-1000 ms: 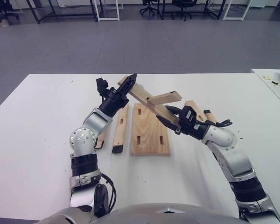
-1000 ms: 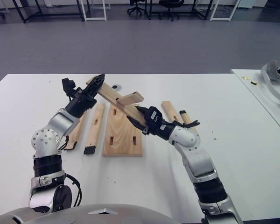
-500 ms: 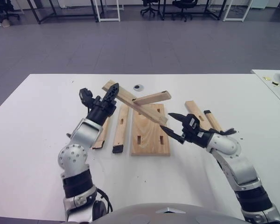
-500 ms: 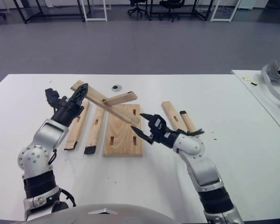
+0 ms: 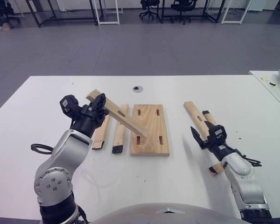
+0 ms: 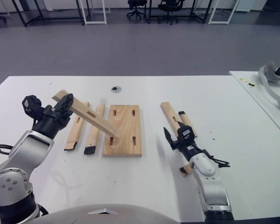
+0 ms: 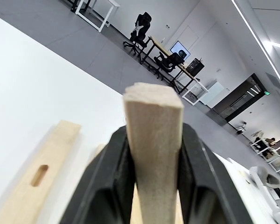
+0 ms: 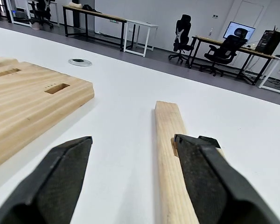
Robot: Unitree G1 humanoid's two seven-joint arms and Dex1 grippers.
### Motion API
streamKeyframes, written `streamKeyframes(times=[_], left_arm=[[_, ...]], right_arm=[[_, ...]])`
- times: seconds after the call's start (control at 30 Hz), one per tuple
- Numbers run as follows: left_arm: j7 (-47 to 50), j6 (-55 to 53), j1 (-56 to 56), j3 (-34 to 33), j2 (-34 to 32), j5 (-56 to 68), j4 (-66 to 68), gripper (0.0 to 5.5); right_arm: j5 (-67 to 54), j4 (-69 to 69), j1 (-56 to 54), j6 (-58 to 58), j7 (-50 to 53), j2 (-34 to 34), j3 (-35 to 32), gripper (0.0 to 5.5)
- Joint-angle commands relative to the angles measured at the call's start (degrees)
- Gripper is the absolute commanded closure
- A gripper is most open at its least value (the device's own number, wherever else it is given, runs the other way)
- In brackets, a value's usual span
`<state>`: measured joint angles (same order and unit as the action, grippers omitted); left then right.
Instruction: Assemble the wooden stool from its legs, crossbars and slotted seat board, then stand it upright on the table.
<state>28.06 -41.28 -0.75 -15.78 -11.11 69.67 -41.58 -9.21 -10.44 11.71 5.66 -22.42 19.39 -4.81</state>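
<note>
My left gripper is shut on the upper end of a wooden leg. The leg slopes down to the right, its low end at a slot of the slotted seat board, which lies flat mid-table. In the left wrist view the leg sits clamped between black fingers. My right gripper is open, low over the table right of the board. It straddles one of two legs lying there, seen close in the right wrist view as a leg between wide-apart fingers.
Two more slotted legs lie flat left of the board, below the held leg. A small round grommet sits in the table top behind the board. A second white table stands at the far right.
My right gripper let go of the raised leg and drew back right and down to the table. The left gripper swung the leg left and lower, its end now on the board.
</note>
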Motion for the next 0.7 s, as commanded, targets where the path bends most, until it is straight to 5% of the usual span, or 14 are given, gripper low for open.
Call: streamKeyframes(times=[0.03,0.27,0.7], left_arm=[[1.6,0.6,3.2,1.4,-1.5,-1.0,-4.9,4.49],[3.6,1.6,9.0,-0.5,-6.6,1.2,-10.2,4.49],[6.2,4.7,8.1,10.0,-2.8,-15.2,-9.0,4.49]], right_arm=[[-2.2,0.7,-2.9,0.7,-0.8,2.4,-4.3,2.20],[0.0,0.7,-1.9,-0.7,1.4,-0.3,-2.1,2.20],[1.5,0.6,-3.6,0.0,2.2,-1.5,1.1,2.20]])
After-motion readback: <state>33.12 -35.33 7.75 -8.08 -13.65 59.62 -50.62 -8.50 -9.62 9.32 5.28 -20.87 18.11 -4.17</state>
